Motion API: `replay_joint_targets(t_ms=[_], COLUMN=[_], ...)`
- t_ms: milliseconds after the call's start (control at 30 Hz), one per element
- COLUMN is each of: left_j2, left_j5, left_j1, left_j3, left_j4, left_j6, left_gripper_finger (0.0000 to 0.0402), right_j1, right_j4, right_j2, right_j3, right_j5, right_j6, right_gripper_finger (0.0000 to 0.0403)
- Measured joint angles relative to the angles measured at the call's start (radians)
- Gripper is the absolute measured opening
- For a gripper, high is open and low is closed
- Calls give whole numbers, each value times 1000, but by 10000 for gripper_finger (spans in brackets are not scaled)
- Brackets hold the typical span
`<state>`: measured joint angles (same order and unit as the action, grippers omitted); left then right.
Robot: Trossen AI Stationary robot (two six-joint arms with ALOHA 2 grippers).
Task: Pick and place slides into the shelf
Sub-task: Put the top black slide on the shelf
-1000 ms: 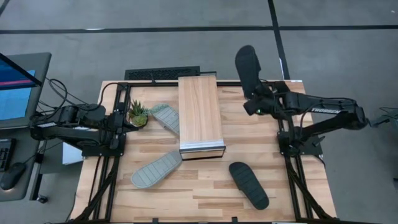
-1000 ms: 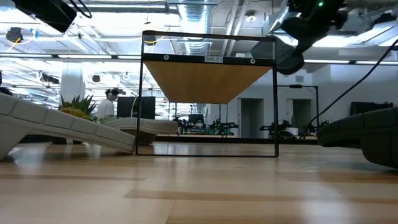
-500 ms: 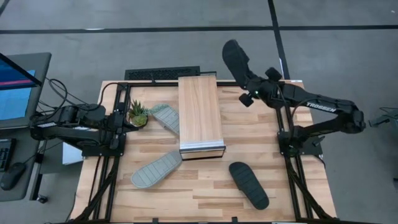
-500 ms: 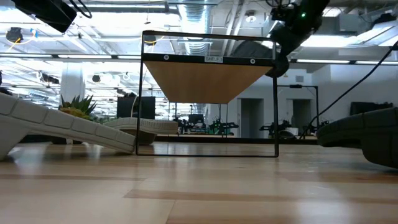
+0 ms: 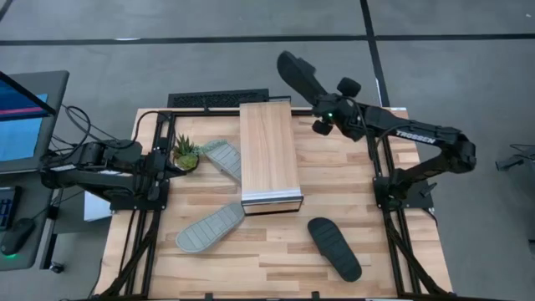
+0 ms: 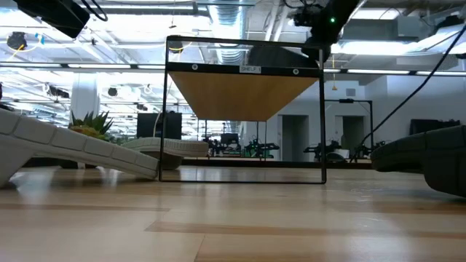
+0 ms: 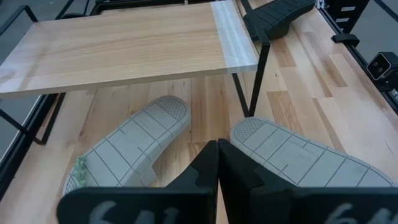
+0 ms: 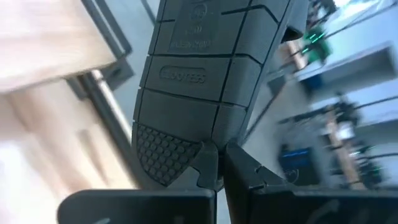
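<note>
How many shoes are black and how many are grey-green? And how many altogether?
Black slide sandals: 2, one held up in the right gripper at, one lying on the table.
Pale grey-green slide sandals: 2, at and.
Total: 4.

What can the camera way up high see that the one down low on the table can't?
Only the high view shows the whole right arm carrying a black slide in its shut right gripper above the table's far edge, the left gripper parked by the potted plant, and a second black slide in full. Only the low view shows the hollow inside of the shelf and the room behind it. Both show the shelf, the plant and the two pale grey-green slides.
</note>
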<state>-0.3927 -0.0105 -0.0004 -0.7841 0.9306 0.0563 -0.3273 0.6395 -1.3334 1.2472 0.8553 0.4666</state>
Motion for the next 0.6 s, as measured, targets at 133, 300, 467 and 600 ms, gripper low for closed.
replay_joint_targets(t_ms=[133, 300, 467, 600], left_j2=[0, 0, 0, 0], left_j5=[0, 0, 0, 0], left_j1=[0, 0, 0, 0], left_j3=[0, 0, 0, 0], left_j4=[0, 0, 0, 0], left_j6=[0, 0, 0, 0], left_gripper_finger=[0, 0, 0, 0], right_j1=[31, 73, 115, 143], right_j4=[-48, -143, -188, -185], right_j2=[-16, -28, -31, -31], right_j3=[7, 7, 7, 7], right_j5=[67, 148, 174, 182], right_j6=[147, 285, 387, 396], right_gripper_finger=[0, 0, 0, 0])
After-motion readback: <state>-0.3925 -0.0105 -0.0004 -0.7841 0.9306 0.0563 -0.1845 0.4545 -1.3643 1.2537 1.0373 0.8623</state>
